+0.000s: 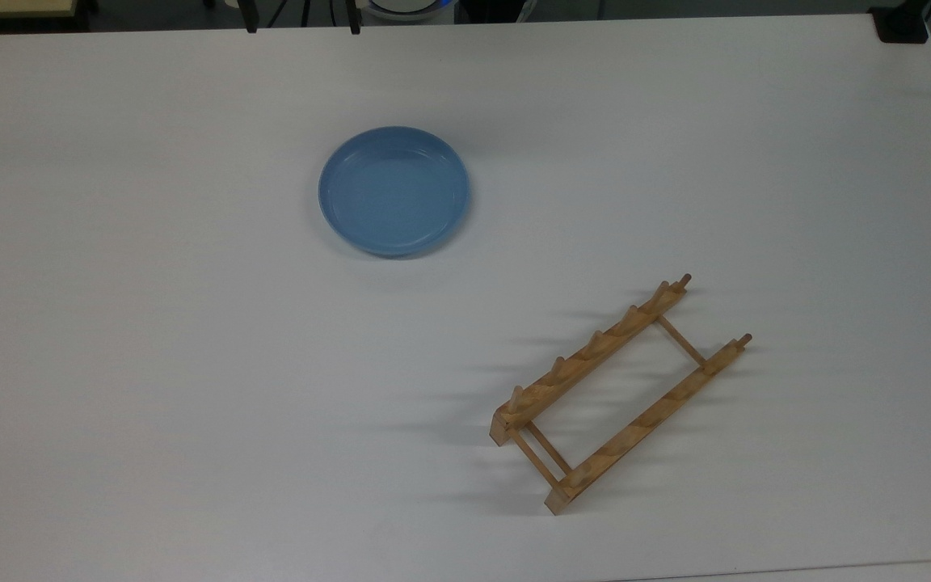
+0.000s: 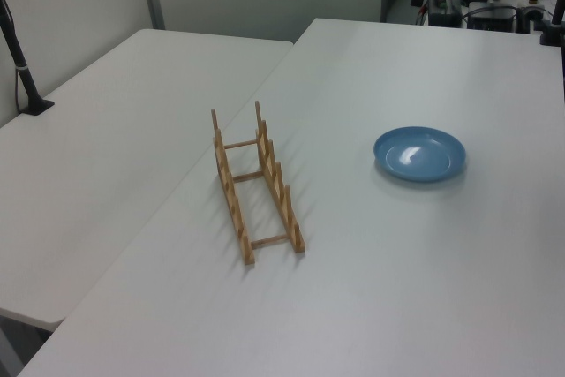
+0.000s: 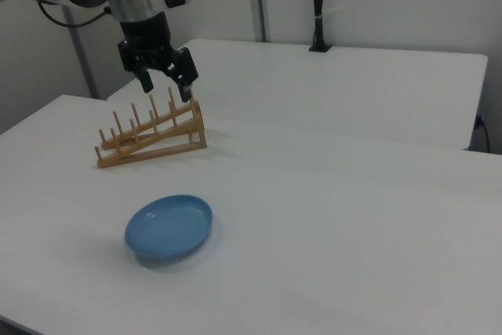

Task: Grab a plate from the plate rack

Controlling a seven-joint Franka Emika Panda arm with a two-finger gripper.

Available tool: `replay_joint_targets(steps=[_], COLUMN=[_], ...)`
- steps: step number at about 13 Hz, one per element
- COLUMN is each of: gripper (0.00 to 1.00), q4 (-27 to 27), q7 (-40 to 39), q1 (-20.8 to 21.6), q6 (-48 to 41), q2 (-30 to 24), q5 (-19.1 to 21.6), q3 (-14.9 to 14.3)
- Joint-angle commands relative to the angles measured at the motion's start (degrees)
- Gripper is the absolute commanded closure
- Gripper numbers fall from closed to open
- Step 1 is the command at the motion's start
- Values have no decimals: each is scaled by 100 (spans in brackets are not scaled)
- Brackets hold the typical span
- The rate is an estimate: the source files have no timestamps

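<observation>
The light-blue plate (image 1: 393, 191) lies flat and face up on the white table (image 1: 150, 364), left of centre in the upper half of the top view, and low and left of centre in the right view (image 3: 169, 228). It is well apart from the wooden plate rack (image 1: 617, 394), which stands empty in the lower right of the top view and holds nothing between its pegs. So the plate is not in the rack at all; it rests on the table by itself.

The tool (image 3: 164, 78) hangs in the upper left of the right view, well above the table, its two fingers spread apart and holding nothing.

The plate looks rigid and fairly light, likely plastic or glazed ware, with a glossy inside that throws a highlight in the left view (image 2: 420, 154). That gloss suggests a slippery surface, and if it is ceramic a drop would chip it. Lying flat, it offers only the raised rim as a hold: one finger inside the rim, the other outside against the wall, pinching near the edge. A grip there carries the plate off-balance, so it may tilt or slide between the fingers unless the pinch is firm.
</observation>
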Motion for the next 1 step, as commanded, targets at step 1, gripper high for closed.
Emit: replay_joint_targets(steps=[1], gripper=[0], q4=[84], q7=[44], q1=[-75], q6=[-108], q2=[-3], q5=[2], q3=[-11])
